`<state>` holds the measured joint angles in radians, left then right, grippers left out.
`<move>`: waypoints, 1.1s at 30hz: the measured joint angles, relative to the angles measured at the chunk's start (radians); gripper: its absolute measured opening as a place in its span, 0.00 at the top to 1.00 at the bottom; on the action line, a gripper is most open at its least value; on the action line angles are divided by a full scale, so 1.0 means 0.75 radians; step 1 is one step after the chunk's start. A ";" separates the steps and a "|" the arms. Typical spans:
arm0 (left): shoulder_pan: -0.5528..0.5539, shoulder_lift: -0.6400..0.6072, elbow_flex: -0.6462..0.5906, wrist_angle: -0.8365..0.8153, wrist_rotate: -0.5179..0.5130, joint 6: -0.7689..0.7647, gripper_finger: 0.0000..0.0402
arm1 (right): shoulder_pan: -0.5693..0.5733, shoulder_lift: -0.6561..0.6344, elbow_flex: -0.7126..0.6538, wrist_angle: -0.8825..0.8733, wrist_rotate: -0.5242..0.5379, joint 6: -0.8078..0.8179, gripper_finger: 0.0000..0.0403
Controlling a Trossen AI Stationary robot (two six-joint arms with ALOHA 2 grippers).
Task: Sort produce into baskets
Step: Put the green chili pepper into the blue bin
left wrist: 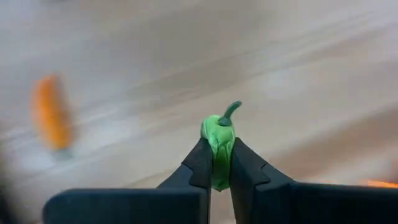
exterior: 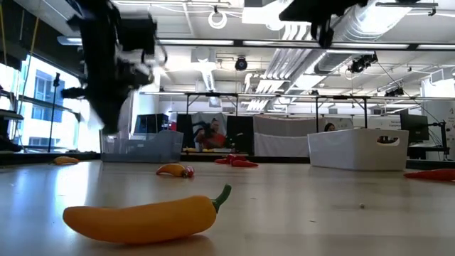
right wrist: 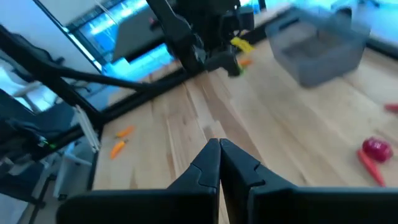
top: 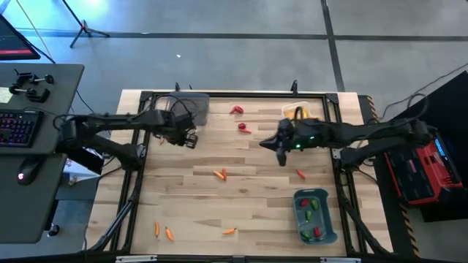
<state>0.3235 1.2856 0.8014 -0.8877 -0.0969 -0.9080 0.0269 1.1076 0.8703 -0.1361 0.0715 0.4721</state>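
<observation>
My left gripper (left wrist: pixel 217 149) is shut on a small green pepper (left wrist: pixel 217 132) and hangs above the table's far left part (top: pixel 191 140), in front of the clear grey basket (top: pixel 189 107). The right wrist view shows that pepper (right wrist: pixel 235 71) under the left arm. My right gripper (right wrist: pixel 219 144) is shut on nothing and hovers right of the table's middle (top: pixel 280 153). The blue-grey basket (top: pixel 327 234) at the near right holds red and green peppers. Red peppers (top: pixel 238 110), orange produce (top: pixel 219 174) and carrots (top: pixel 163 231) lie loose on the wood. My left gripper pinches the green pepper's body (left wrist: pixel 217 160) between its two fingers. The fingers point steeply down from above. The pepper's stem end (left wrist: pixel 231 111) sticks out past the fingertips, and the pepper is lifted clear of the table.
The white basket (exterior: pixel 359 149) stands at the far right. A yellow-orange pepper (exterior: pixel 142 217) lies close to the low camera. One red piece (top: pixel 300 174) rests near my right gripper, and another carrot (top: pixel 229 231) near the front edge. Black frame rails border the table.
</observation>
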 joint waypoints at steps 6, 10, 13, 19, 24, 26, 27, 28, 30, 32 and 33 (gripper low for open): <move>-0.279 -0.081 0.161 0.307 -0.020 -0.055 0.97 | 0.001 -0.151 0.000 -0.057 -0.003 -0.029 1.00; -0.463 0.012 0.273 0.519 -0.091 -0.007 0.98 | 0.062 -0.183 0.000 -0.022 0.003 0.055 1.00; -0.589 0.136 0.350 0.700 -0.085 0.075 0.98 | 0.152 -0.183 0.000 0.071 0.049 0.122 1.00; -0.813 0.476 0.495 1.046 0.034 0.331 0.97 | 0.372 -0.181 0.000 0.246 0.305 0.173 1.00; -0.928 0.767 0.657 1.360 0.094 0.458 0.96 | 0.493 -0.180 0.000 0.268 0.574 0.209 1.00; -0.945 0.875 0.743 1.448 0.093 0.523 0.96 | 0.527 -0.180 0.000 0.268 0.638 0.209 1.00; -0.948 0.931 0.795 1.486 0.092 0.564 0.96 | 0.541 -0.180 0.000 0.268 0.664 0.209 1.00; -0.949 0.981 0.844 1.511 0.092 0.609 0.96 | 0.553 -0.179 0.000 0.267 0.687 0.209 1.00; -0.948 1.086 0.956 1.522 0.089 0.684 0.96 | 0.573 -0.179 0.000 0.266 0.734 0.208 1.00; -0.942 1.183 1.069 1.519 0.090 0.732 0.96 | 0.587 -0.179 0.000 0.261 0.769 0.201 1.00; -0.938 1.229 1.124 1.516 0.089 0.752 0.96 | 0.589 -0.178 0.000 0.258 0.776 0.198 1.00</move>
<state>-0.3797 2.2076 1.6447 0.2494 -0.0298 -0.3442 0.4686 0.9741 0.8703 0.0571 0.6533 0.6209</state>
